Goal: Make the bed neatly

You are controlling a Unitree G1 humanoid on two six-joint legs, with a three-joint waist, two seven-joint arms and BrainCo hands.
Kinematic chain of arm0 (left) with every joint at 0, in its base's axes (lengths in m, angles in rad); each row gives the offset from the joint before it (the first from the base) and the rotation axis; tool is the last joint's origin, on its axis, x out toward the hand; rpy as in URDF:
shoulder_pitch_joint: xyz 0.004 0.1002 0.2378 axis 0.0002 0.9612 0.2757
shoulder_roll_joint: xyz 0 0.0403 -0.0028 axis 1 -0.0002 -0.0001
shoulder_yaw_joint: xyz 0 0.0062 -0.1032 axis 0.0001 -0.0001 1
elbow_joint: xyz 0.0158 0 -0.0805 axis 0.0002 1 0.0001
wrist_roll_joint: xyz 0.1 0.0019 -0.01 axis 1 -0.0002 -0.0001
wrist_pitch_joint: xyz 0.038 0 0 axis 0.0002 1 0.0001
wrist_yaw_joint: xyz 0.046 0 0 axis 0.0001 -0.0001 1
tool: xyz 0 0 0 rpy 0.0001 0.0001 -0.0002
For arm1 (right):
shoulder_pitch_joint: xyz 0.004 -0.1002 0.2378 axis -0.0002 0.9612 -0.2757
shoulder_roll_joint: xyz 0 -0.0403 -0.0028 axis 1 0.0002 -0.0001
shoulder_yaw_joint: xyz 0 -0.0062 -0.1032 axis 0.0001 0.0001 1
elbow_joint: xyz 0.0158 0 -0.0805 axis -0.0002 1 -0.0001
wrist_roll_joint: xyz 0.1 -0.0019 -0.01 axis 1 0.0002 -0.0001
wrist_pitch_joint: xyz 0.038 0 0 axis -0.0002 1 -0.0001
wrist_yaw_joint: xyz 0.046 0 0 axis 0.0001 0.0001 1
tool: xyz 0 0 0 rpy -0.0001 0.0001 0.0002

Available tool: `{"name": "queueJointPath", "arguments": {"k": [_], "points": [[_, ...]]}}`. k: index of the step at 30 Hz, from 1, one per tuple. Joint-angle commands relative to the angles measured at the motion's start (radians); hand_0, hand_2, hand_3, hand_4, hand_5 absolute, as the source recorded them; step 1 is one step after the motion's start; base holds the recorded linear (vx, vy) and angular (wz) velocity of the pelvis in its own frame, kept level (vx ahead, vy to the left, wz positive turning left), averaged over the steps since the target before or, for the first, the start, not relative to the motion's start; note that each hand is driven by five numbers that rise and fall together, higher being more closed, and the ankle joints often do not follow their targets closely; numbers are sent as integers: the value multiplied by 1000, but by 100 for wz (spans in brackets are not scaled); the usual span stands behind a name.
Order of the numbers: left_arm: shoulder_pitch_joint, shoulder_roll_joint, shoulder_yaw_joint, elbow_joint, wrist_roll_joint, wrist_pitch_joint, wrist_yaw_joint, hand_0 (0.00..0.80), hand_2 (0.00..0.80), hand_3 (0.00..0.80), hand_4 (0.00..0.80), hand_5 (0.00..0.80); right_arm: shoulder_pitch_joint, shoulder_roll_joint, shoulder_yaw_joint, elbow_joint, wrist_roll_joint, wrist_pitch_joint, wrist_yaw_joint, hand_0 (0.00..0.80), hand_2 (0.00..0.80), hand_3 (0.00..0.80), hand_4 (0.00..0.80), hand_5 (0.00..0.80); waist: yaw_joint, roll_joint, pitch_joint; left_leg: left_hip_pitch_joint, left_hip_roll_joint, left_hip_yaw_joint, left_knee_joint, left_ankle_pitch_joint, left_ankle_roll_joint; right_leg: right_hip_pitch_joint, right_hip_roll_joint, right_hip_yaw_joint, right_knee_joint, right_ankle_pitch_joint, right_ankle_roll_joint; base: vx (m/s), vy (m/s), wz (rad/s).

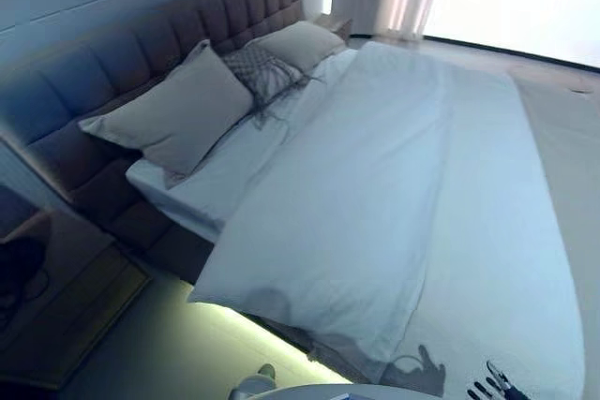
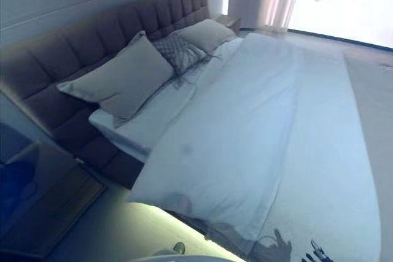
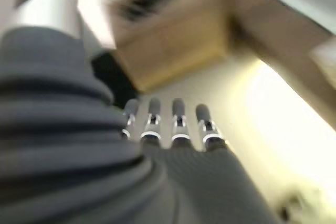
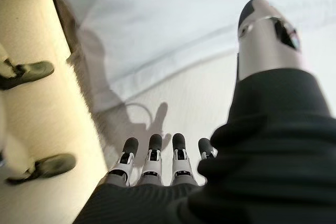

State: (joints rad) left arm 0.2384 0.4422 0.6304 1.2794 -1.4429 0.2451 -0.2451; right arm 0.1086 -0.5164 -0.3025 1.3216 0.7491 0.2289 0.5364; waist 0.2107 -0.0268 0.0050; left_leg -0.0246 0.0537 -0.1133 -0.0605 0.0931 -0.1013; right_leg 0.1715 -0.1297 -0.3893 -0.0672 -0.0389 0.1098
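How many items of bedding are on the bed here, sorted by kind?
Plain pillows: 2, the near pillow and the far pillow
Patterned cushion: 1, the cushion between them
White duvet: 1, the duvet spread over the bed
Total: 4

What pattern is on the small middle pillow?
The small middle pillow has a grey crosshatch pattern, clearest in the right eye view.

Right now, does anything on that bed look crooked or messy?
Yes. The white duvet lies at a slant, leaving the sheet bare at the head end. The patterned cushion sits crumpled between the two pillows.
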Motion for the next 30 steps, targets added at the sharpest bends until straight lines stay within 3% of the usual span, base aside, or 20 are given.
{"name": "queueJointPath", "arguments": {"k": [1,3,5,9,12,17,24,30], "points": [[-46,12,-25,-5,331,-20,-17,0,0,0,0,0,-55,-7,-14,10,24,-16,11,0,0,0,0,0,8,-19,50,91,-22,19,-7,-110,42,-32,-41,23,64,-9,-9,-29,6,5],[-45,39,-74,55,537,-107,26,0,0,0,0,0,-64,-16,-5,20,31,-16,14,0,0,0,0,0,3,-15,51,92,-22,24,-6,-109,43,-33,-41,26,66,-7,-10,-23,9,1],[-58,90,-186,113,834,-255,100,0,0,0,0,0,-81,-31,28,24,44,-7,18,0,0,0,0,0,-9,-10,51,97,-18,37,-9,-109,42,-35,-39,33,67,-7,-12,-31,14,-6],[-104,128,-368,98,998,-359,185,0,0,0,0,0,-95,-43,87,7,68,-6,20,0,0,0,0,0,-34,-3,47,94,-18,58,-10,-100,46,-43,-38,46,58,12,-9,-36,9,-10],[-115,104,-477,46,1079,-412,231,0,0,0,0,0,-91,-26,117,-12,63,-30,11,0,0,0,0,0,-49,-4,46,96,-17,74,-14,-97,47,-49,-35,61,50,24,-5,-22,-25,-6],[-178,71,-636,-32,1175,-402,230,0,0,0,0,0,-126,-27,177,-26,-1,-78,-21,0,0,0,0,0,-83,-6,42,99,-12,115,-27,-92,44,-55,-25,87,21,52,-2,-20,-62,-20],[-270,17,-792,-53,1252,-342,187,0,0,0,0,0,-188,17,243,-87,54,-88,-43,0,0,0,0,0,-134,-6,26,96,-8,165,-27,-100,43,-72,-10,137,-20,83,3,-28,-66,-37],[-324,-25,-874,-19,1272,-329,154,0,0,0,0,0,-174,95,307,-99,64,-103,-31,0,0,0,0,0,-186,6,12,114,1,222,-27,-108,47,-91,-3,192,-20,93,8,3,-50,-35]]}}
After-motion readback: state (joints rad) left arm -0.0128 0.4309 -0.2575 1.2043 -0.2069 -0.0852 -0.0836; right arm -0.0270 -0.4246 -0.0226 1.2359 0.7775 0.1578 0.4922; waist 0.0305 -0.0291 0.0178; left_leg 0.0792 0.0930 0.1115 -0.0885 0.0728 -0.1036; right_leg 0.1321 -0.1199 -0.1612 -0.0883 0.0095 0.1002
